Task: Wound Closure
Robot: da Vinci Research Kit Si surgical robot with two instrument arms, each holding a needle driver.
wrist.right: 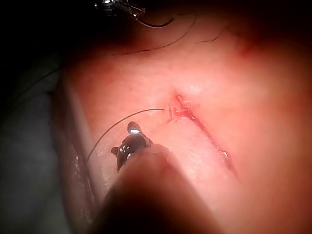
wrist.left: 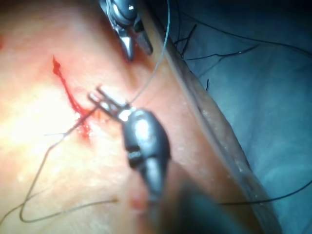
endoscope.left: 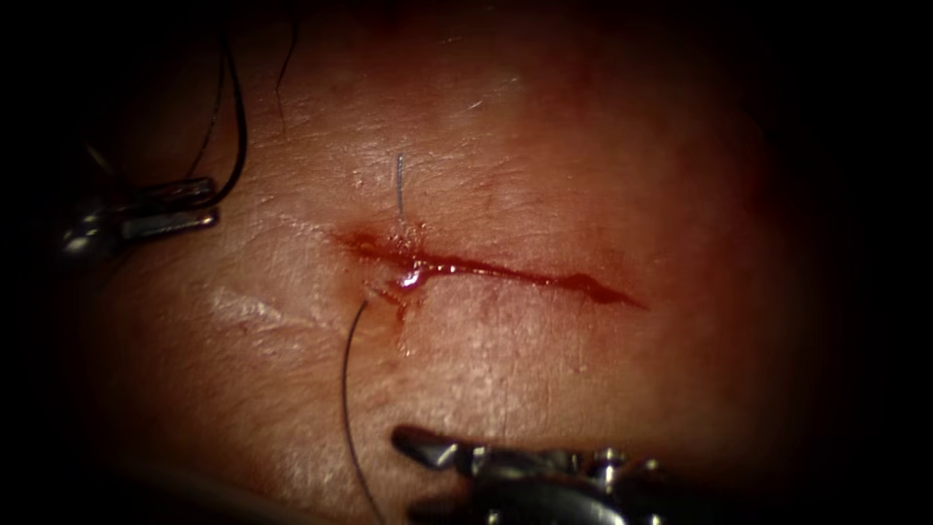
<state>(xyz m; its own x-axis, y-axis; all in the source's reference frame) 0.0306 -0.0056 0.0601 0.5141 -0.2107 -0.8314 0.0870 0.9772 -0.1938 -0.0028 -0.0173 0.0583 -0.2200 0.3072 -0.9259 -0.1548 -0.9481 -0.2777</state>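
The cut runs across the tissue, wet with red fluid at its left end. My left tool lies far left of the cut, shut on the dark curved needle near one end. The needle arcs up from the jaws, clear of the tissue; it also shows as needle and needle. A short thread end stands up beyond the cut's left end. The long thread leaves the tissue just below that end and curves toward me. My right tool hovers below the cut, open, holding nothing.
Loose dark thread lies on the blue cloth beside the tissue's edge. A loop of thread rests on the tissue. A pale scar-like mark sits left of the cut.
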